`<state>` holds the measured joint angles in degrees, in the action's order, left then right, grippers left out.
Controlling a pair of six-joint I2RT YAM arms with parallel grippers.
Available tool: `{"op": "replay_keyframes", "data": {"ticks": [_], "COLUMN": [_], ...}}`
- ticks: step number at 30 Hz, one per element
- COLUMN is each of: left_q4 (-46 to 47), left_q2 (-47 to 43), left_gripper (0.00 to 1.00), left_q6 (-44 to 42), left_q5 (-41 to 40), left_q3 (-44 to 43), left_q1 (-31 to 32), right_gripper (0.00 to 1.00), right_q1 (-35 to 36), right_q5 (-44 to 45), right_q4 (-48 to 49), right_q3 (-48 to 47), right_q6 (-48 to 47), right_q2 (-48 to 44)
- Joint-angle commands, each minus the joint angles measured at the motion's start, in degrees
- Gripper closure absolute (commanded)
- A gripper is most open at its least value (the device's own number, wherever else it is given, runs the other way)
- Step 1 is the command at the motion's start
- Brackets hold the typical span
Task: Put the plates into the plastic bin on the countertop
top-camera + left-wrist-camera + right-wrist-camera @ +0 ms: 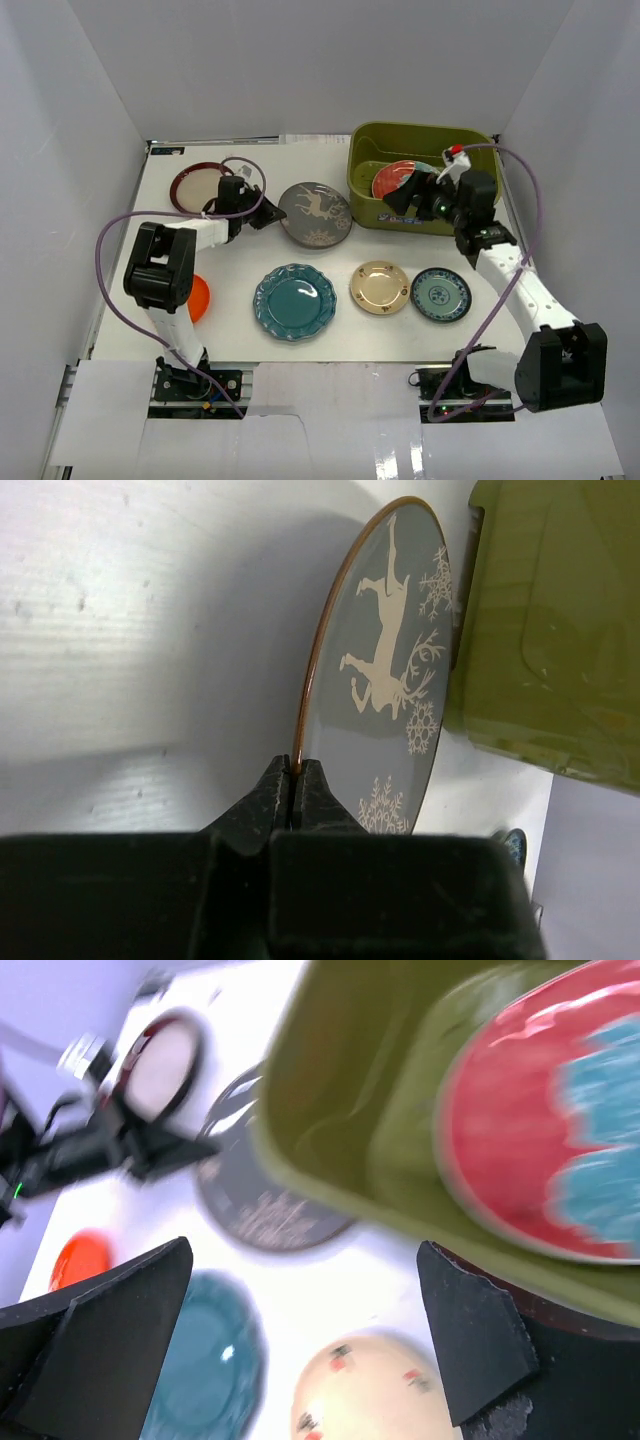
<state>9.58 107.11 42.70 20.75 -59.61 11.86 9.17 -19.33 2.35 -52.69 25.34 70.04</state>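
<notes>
On my screen the left arm point(160, 265) rises from its base at the near left, folds at a high elbow and sends the forearm out across the table point(230, 335) toward the middle. The left jaws are pressed together on the near-left edge of the grey deer plate point(315, 215) - the wrist view shows them pinching its thin brown rim. I cannot tell whether the plate is off the table.

The right arm point(510, 275) climbs from the near right, with its wrist just above the near wall of the plastic bin point(362, 170). The right jaws are spread wide and hold nothing; that wrist view is blurred.

The grey plate is round, with a pale deer and snowflakes on it, and sits just left of the bin. The bin is olive green with rounded corners, at the far right of the table. 1 plate lies inside - the red-and-blue plate point(395, 180).

5 more lie on the table:
- white plate with dark red rim point(195, 185), far left
- orange plate point(199, 297), partly hidden by the left arm
- teal scalloped plate point(295, 300), small gold plate point(380, 287) and blue-green patterned plate point(441, 294), in a near row
</notes>
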Motion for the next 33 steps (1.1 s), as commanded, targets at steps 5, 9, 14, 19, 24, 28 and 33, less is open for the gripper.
{"op": "replay_keyframes", "data": {"ticks": [5,9,14,19,24,28,33], "left_q4": [-1.2,-4.0,-7.5,-13.3,-15.7,-14.4,-10.2], "left_q2": [-15.3,-23.0,-30.5,-35.5,-36.8,-36.7,-37.0], "left_gripper": [1.00,1.00,1.00,1.00,1.00,1.00,1.00], "left_q6": [-0.6,-0.5,-1.6,-4.5,-6.0,-5.6,-3.2], "left_q5": [-0.2,1.7,10.5,18.6,27.4,35.5,39.5], "left_q3": [8.5,10.7,10.0,8.7,9.1,9.4,9.6], "left_q1": [-2.6,-4.0,-4.6,-4.6,-4.6,-4.5,-4.4], "right_gripper": [0.02,0.04,0.05,0.06,0.08,0.03,0.39], "right_q1": [18.0,20.0,22.0,22.2,22.2,22.2,22.1], "right_q5": [-0.9,-3.5,-1.0,0.3,1.7,0.3,1.3], "right_q4": [6.4,11.0,12.4,12.1,12.2,17.2,19.1], "right_q3": [10.8,14.3,13.3,11.7,12.0,14.2,14.8], "right_q6": [2.3,7.8,11.6,12.6,13.6,16.1,18.2], "right_q2": [-4.6,-2.7,1.1,3.4,3.8,3.0,1.8]}}
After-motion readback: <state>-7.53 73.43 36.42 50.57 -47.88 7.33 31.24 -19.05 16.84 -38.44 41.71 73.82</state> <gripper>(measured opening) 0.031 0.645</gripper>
